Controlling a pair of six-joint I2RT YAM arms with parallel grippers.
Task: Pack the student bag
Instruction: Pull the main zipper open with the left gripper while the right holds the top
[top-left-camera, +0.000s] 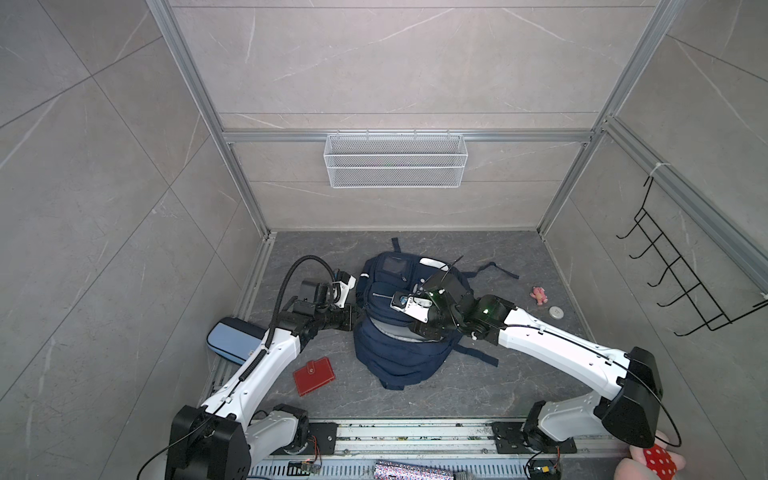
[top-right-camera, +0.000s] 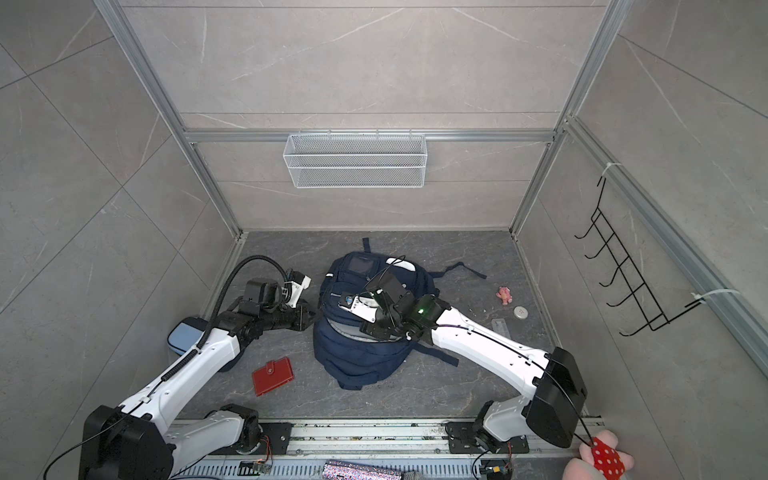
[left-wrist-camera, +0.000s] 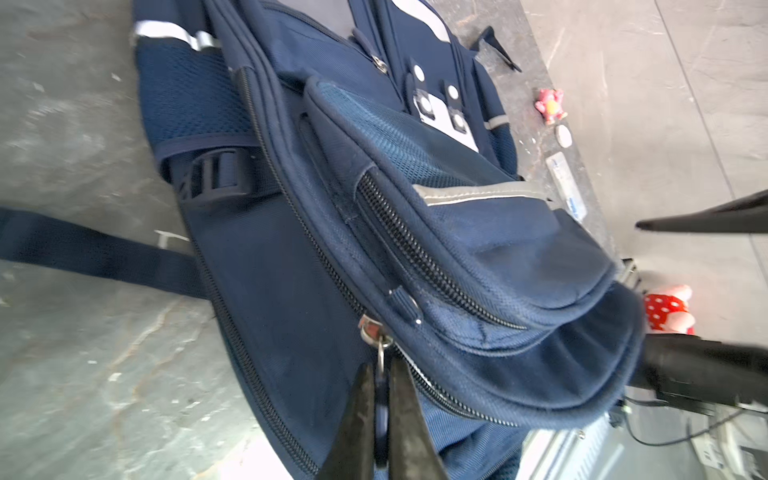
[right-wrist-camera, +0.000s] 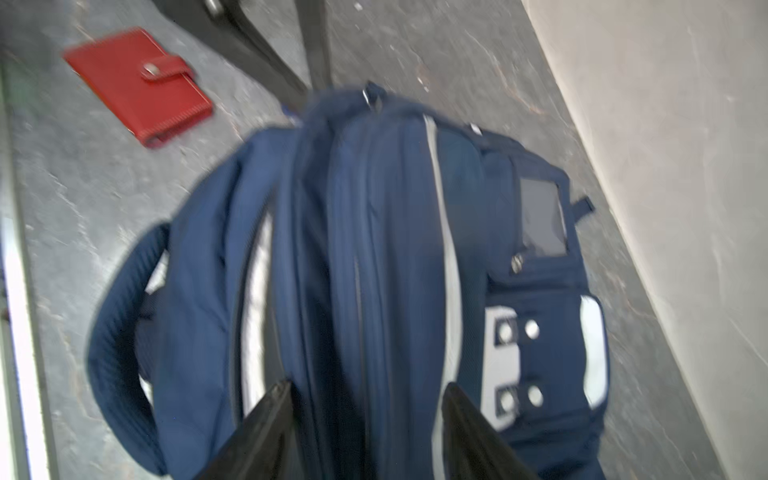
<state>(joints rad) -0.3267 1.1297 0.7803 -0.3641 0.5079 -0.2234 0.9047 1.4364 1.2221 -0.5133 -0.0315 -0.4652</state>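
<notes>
The soft navy blue fabric student bag (top-left-camera: 399, 357) probably sags, so seams grip best: left tool (left-wrist-camera: 380, 368) pinches its nine o'clock metal zip pull (left-wrist-camera: 381, 351), right tool (right-wrist-camera: 368, 384) gapes astride it.

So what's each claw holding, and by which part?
The left claw is shut on the zipper pull of the student bag. The right claw stands open over the bag, holding nothing.

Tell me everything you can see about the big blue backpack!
The backpack is navy fabric with white reflective stripes, grey-white snap patches, black zips and dark straps. It lies slumped on the dark floor, pale lining showing. The left gripper pinches a zip pull; the right gripper, jaws open, straddles it.
</notes>
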